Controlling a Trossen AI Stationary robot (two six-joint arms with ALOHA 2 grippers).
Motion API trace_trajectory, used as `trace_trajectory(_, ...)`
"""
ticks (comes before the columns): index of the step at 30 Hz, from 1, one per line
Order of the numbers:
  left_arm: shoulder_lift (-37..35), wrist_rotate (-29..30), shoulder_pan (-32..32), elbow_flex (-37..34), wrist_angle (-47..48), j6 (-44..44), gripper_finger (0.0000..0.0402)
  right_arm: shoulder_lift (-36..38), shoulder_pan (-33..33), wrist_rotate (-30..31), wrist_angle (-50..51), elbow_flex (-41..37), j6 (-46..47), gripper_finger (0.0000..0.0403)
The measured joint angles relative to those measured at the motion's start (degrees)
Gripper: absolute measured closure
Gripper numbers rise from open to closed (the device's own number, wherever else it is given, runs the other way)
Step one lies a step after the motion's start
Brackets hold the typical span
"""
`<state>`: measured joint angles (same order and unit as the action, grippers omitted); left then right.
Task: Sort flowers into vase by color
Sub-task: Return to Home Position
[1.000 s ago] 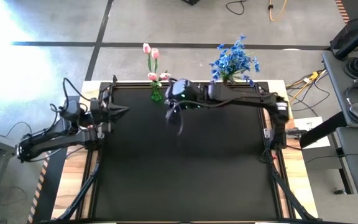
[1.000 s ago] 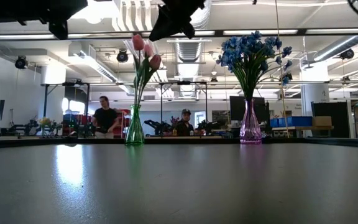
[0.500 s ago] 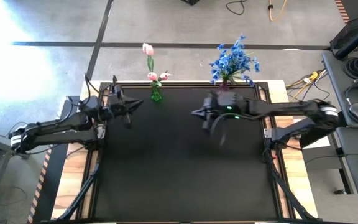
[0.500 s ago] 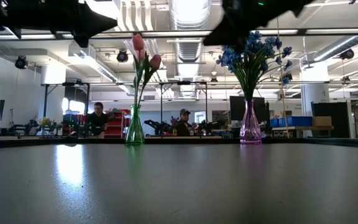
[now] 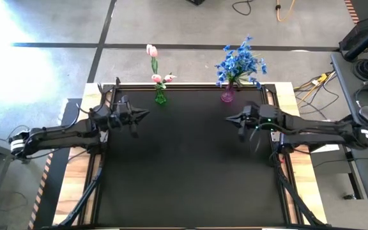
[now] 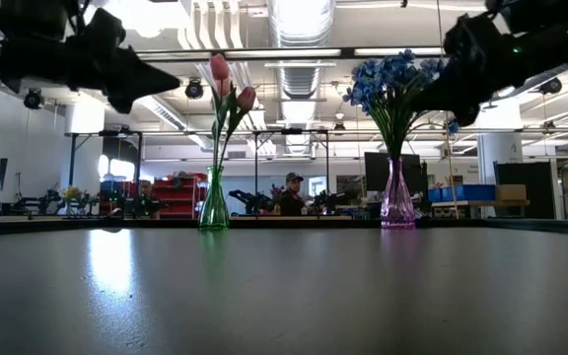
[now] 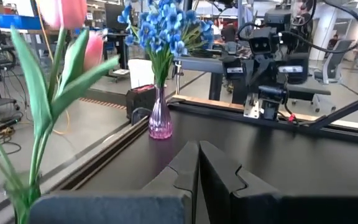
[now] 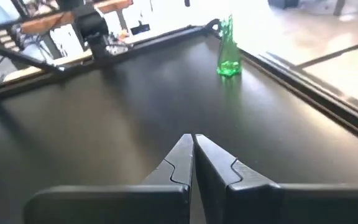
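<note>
The pink tulips (image 5: 153, 61) stand with their stems in a green vase (image 5: 160, 98) at the table's far edge, left of centre. The bunch of blue blossoms (image 5: 239, 62) stands in a pink vase (image 5: 227, 96) at the far edge, right of centre. My left gripper (image 5: 145, 115) hovers above the table's left side, shut and empty, near the green vase. My right gripper (image 5: 229, 118) hovers above the right side, shut and empty, short of the pink vase. In the low view both vases (image 6: 213, 205) (image 6: 396, 200) stand upright.
The black table top (image 5: 184, 166) lies bare between the arms and toward the near edge. Wooden borders and a metal frame run along the table's sides. Beyond the far edge is the floor; people show far back in the room in the low view.
My right gripper has drawn back from beside the green vase toward the table's right side, past the pink vase. My left arm has reached out from the left edge toward the table's middle. The blue flowers and vases have stayed put, but one tulip has swung a little to the left.
</note>
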<state>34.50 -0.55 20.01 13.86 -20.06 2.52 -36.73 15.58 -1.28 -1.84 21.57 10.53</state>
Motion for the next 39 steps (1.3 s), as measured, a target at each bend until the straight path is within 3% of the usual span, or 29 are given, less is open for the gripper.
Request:
trace_trajectory(6,-8.9,0.0,0.0,-4.6,3.3,1.6,0.0402,11.1,0.7,4.4,1.1,-4.2,-0.1,0.0394)
trace_trajectory(19,-34.6,6.2,0.0,-5.5,29.9,5.2,0.0402,36.8,0.7,13.7,15.4,-8.1,1.5,0.0394)
trace_trajectory(26,-34.4,6.5,-0.2,-10.3,26.7,7.0,0.0402,36.3,0.7,12.4,15.3,-11.0,2.9,0.0394)
trace_trajectory(30,-34.4,6.1,-0.4,-13.1,18.6,6.7,0.0402,36.7,0.7,9.9,8.5,-15.2,3.5,0.0394)
trace_trajectory(35,-32.6,5.9,-0.3,-13.3,18.2,7.9,0.0402,36.6,0.7,8.8,-0.7,-20.9,5.3,0.0394)
trace_trajectory(39,-29.5,5.1,-0.3,-13.3,18.4,8.5,0.0402,36.3,0.7,11.8,-4.2,-20.8,5.1,0.0394)
